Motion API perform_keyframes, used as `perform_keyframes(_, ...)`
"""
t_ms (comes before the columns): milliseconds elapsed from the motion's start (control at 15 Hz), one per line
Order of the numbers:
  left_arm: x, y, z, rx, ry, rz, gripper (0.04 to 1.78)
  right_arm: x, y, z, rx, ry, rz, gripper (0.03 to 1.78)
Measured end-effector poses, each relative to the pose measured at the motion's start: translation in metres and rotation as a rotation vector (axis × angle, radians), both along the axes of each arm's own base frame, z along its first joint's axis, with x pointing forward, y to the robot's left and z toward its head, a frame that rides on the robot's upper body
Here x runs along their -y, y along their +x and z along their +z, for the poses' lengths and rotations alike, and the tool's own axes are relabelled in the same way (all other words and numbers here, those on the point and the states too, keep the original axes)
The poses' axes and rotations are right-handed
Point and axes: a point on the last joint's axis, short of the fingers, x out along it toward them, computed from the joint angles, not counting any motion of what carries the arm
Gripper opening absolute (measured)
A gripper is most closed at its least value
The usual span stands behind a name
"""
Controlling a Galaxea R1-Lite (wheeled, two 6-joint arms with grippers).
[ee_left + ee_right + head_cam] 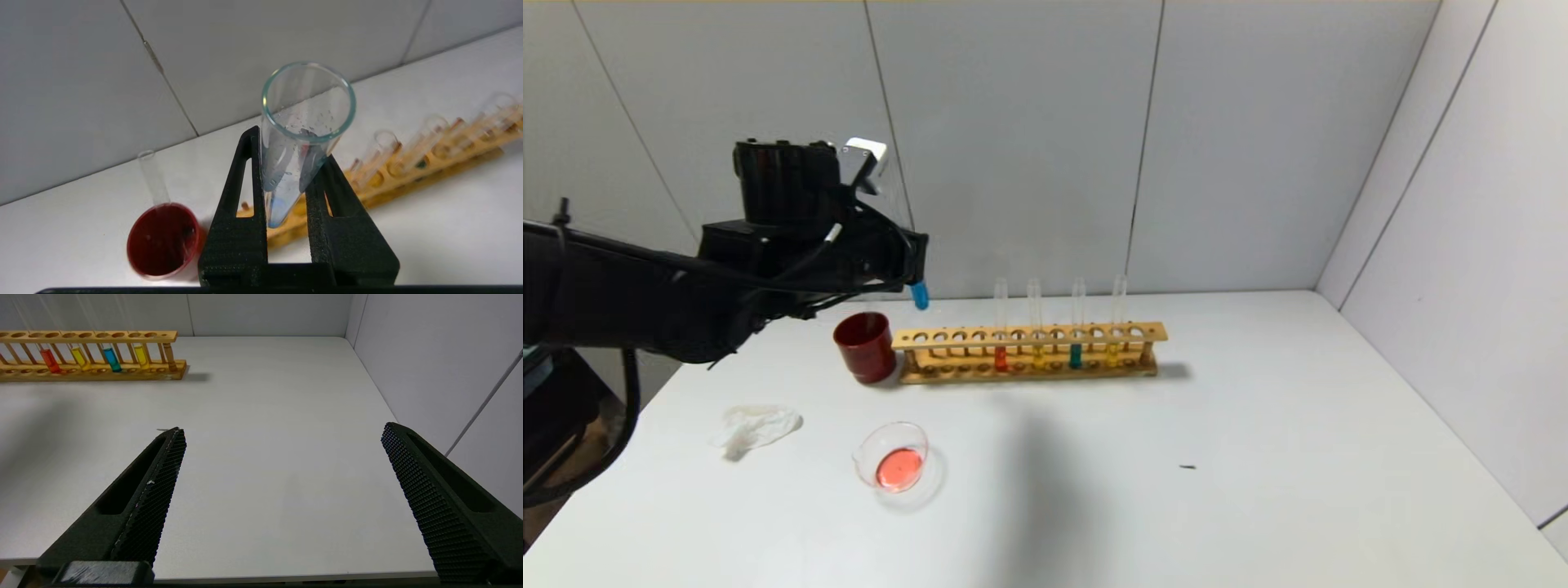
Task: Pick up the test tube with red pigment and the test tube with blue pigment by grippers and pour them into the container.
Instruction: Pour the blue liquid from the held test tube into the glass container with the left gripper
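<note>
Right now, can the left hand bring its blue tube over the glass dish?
Probably yes: the left hand holds the blue tube high above the table, nothing standing between it and the glass dish.

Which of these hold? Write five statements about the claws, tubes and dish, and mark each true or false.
1. The left claw is shut on the test tube with blue pigment. True.
2. The container is empty. False: it holds red liquid.
3. The wooden rack holds four tubes. True.
4. The right claw grips a tube. False: it is open and holds nothing.
5. The held tube is tipped over the container. False: its blue end points down, up by the red cup, apart from the container.
</note>
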Motion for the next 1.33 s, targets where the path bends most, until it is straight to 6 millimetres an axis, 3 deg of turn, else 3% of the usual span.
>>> perform_keyframes(200, -0.024, -0.032, 0.009, -0.094, 0.027, -0.084, 0.32, 0.000, 0.000, 0.000, 0.000, 0.000, 0.000, 1.75)
perform_keyframes(600, -0.073, -0.069, -0.011, -0.102, 0.244, -0.292, 0.32, 0.000, 0.000, 0.000, 0.000, 0.000, 0.001, 1.75)
perform_keyframes(867, -0.092, -0.072, -0.024, -0.028, 0.476, -0.434, 0.32, 0.000, 0.000, 0.000, 0.000, 0.000, 0.000, 1.75)
perform_keyframes(1133, -0.097, -0.069, -0.045, -0.020, 0.658, -0.479, 0.32, 0.000, 0.000, 0.000, 0.000, 0.000, 0.000, 1.75)
perform_keyframes(1333, -0.104, -0.056, -0.058, 0.064, 0.808, -0.501, 0.32, 0.000, 0.000, 0.000, 0.000, 0.000, 0.000, 1.75)
